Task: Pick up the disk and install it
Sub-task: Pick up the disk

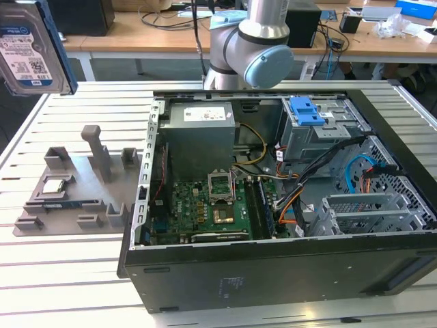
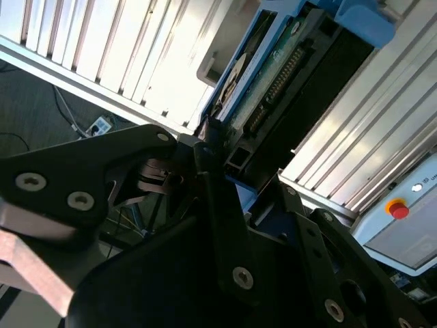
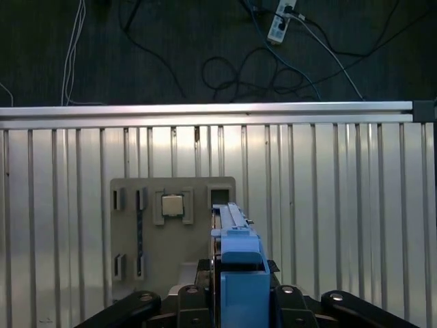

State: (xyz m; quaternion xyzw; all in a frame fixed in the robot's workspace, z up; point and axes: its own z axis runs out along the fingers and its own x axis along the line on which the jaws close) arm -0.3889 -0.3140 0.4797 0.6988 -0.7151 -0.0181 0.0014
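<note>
Disk (image 1: 27,41) clamped by gripper (image 3: 239,270) over grey parts tray (image 1: 82,181), computer case (image 1: 273,266) alongside

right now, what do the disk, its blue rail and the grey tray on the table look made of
Disk: seemingly a silver metal casing, going by its dull sheen, under a glossy white-and-blue label. Rail: blue plastic, matte and moulded-looking. Tray: uniform matte grey with blocky posts, probably plastic, possibly printed; hard to be sure.
</note>
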